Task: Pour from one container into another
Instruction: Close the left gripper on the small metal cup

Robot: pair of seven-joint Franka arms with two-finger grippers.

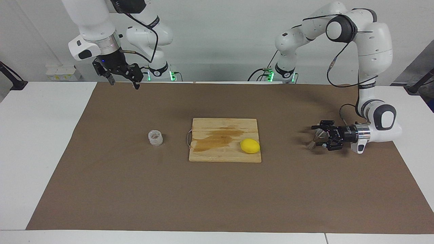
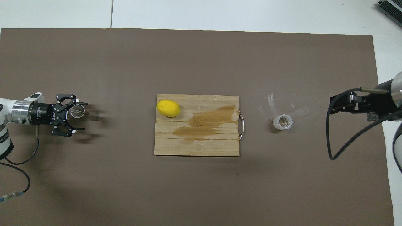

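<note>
The squat clear glass cup [image 1: 155, 138] with a bumpy wall stands on the brown mat toward the right arm's end, beside the cutting board; it also shows in the overhead view [image 2: 282, 122]. The small metal jigger [image 1: 317, 135] is toward the left arm's end, between the spread fingers of my left gripper [image 1: 314, 137], which lies level and low over the mat. From overhead the jigger's round mouth [image 2: 77, 110] sits inside the left gripper [image 2: 84, 115], close to one finger. My right gripper [image 1: 123, 80] is open and empty, raised high over the mat toward the right arm's end; it shows in the overhead view [image 2: 334, 105] too.
A wooden cutting board [image 1: 217, 149] with a dark wet stain lies mid-table. A yellow lemon [image 1: 250, 146] rests on its corner toward the left arm. The brown mat [image 1: 217, 196] covers most of the white table.
</note>
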